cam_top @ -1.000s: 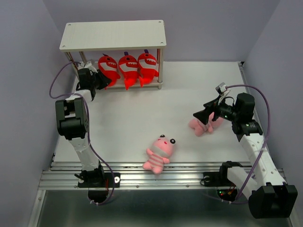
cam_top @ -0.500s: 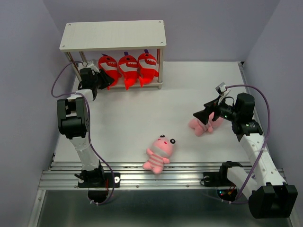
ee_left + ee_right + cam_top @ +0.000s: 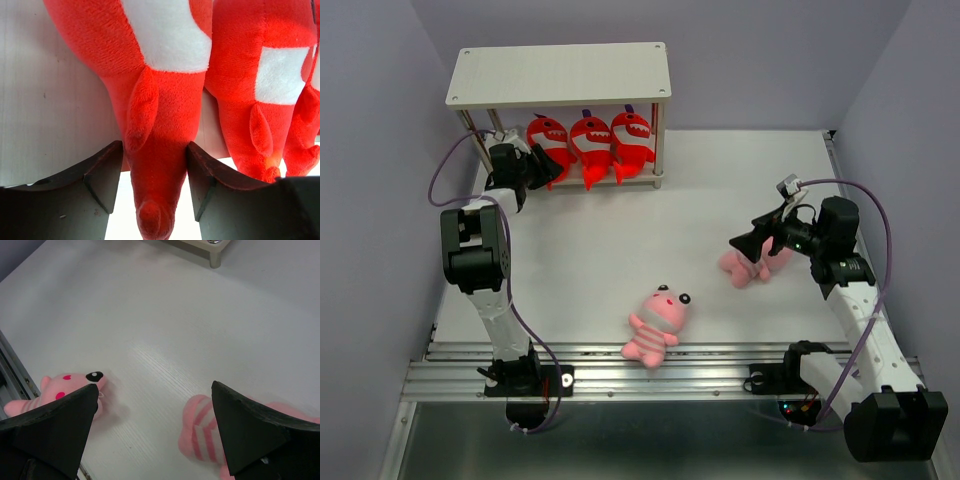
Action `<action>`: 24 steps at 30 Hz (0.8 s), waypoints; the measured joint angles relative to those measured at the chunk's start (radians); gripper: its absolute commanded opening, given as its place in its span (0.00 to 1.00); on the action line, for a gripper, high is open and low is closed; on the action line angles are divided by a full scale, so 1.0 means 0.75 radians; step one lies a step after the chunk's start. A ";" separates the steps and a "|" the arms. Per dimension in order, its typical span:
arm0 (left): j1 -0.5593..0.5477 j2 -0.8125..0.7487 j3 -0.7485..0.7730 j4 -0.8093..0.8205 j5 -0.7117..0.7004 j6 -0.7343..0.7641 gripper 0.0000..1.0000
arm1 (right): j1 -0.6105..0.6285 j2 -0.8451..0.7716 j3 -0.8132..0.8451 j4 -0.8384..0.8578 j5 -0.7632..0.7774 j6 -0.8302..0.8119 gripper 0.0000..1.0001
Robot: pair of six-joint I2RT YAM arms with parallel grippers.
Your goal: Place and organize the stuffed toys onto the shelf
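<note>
At the left gripper, seen from its own wrist: jaws parted either side of the tail of a red shark, flanking it loosely rather than squeezing, and wider apart than a second ago. Reads as a release under way. Just ahead of the jaws, that shark lying on the lower board of the shelf, tail hanging over the near edge. To its right, in a row, a second red shark and a third red shark. Likely meaning: red set now shelved.

Far off to the right, the right gripper, spread fully wide as before, hovering over the table. Below its right finger, ungripped, one pink striped toy. Well to the left of it, the other pink toy, lying free. Both pink toys yet to be shelved.
</note>
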 measured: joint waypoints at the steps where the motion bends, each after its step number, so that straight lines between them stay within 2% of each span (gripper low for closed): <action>1: 0.001 0.000 0.000 0.000 -0.003 0.000 0.64 | -0.003 0.000 0.000 0.000 0.001 -0.001 1.00; 7: 0.012 -0.044 -0.012 -0.012 -0.008 0.001 0.65 | -0.010 0.000 0.001 0.000 0.001 -0.005 1.00; 9: 0.021 -0.078 -0.014 -0.014 -0.007 0.003 0.84 | -0.010 0.000 0.000 0.000 0.001 -0.005 1.00; 10: 0.021 -0.090 -0.014 -0.014 -0.004 0.003 0.99 | -0.010 0.000 0.000 -0.001 0.001 -0.005 1.00; 20: 0.040 -0.186 -0.020 -0.014 0.026 0.025 0.99 | -0.013 0.000 0.000 -0.001 0.001 -0.006 1.00; 24: 0.057 -0.279 -0.092 -0.065 -0.005 0.070 0.99 | -0.020 -0.001 0.000 -0.002 0.002 -0.014 1.00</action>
